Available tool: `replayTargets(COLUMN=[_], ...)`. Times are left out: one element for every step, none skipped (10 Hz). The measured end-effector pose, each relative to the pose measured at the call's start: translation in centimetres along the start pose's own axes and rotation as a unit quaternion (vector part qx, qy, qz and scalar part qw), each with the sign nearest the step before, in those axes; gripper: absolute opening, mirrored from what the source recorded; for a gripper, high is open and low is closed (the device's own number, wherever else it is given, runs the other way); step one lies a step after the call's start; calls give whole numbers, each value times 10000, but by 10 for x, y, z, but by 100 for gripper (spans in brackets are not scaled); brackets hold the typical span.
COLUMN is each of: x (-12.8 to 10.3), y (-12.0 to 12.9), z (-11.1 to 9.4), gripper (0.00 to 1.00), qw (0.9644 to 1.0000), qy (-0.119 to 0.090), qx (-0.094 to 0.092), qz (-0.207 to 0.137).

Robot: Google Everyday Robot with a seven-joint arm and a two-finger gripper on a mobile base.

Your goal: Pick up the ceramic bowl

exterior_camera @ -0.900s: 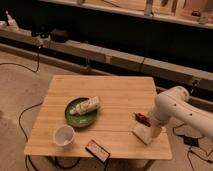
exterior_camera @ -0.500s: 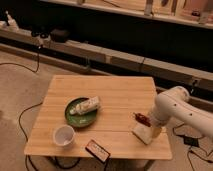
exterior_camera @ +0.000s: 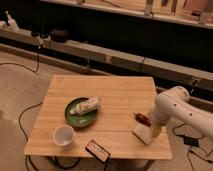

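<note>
Currently the gripper (exterior_camera: pixel 145 132), its state impossible to tell, sits lower right of frame over the table (exterior_camera: pixel 115 90), the ceramic bowl (exterior_camera: pixel 80 120) lying well apart toward frame left.

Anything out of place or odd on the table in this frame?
Yes: a pale bottle-like item lies on its side across the ceramic bowl, its end poking over the rim. A dark flat device sits right at the front edge of the table. The gripper is over its right side, apart from the bowl.
</note>
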Motion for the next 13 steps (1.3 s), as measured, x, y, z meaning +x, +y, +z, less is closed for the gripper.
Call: replayTargets(x=[0,0,0,0,0,0,0,0,0,0,0,-1,-5], y=[0,0,0,0,0,0,0,0,0,0,0,-2,-7], z=[0,0,0,0,0,0,0,0,0,0,0,1,1], gripper=[67,67,67,67,67,67,67,67,67,67,67,67,67], qw=[10000,10000,10000,10000,10000,10000,10000,10000,10000,10000,10000,10000,9997], qy=[0,0,0,0,0,0,0,0,0,0,1,-9,-51], qx=[0,0,0,0,0,0,0,0,0,1,2,17,76], qz=[0,0,0,0,0,0,0,0,0,0,-2,-59,-213])
